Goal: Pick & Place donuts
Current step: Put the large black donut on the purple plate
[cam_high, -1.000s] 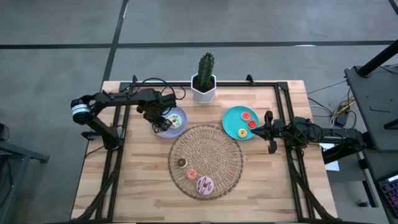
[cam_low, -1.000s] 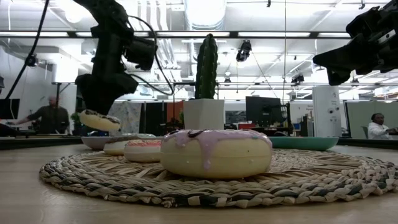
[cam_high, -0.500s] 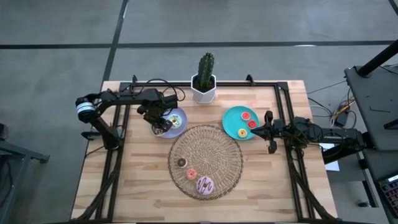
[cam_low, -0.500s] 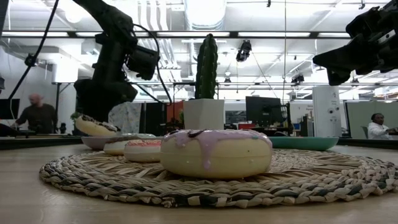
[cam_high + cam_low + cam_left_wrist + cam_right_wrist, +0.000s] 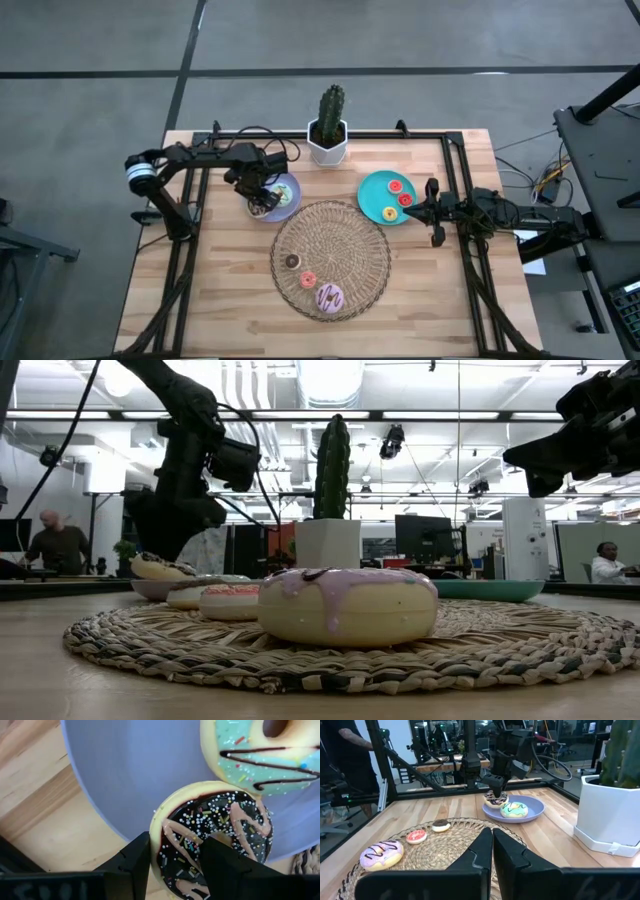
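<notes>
1. The high view looks straight down on the whole table [image 5: 230, 310].
2. The low view looks level across the wicker mat [image 5: 180, 650].
3. The left wrist view sits close over the lavender plate [image 5: 135, 775].
4. The right wrist view faces across the mat to that same plate.

The table [image 5: 220, 290] is made of light wood boards. It stands on a grey floor [image 5: 90, 60] with dark lines across it. A black metal frame [image 5: 190, 260] runs along the table's sides.

Beyond the table is a big room with a white ceiling [image 5: 400, 380]. Long bright lights [image 5: 320, 415] hang up there, along with pipes and cables. A person [image 5: 60, 545] in dark clothes stands far off at one side. Another person [image 5: 604, 565] sits far off at the other side. A dark screen [image 5: 425, 538] stands in the distance. In the right wrist view there are black stands [image 5: 385, 757], a wooden desk [image 5: 440, 767] and dark windows behind.
</notes>
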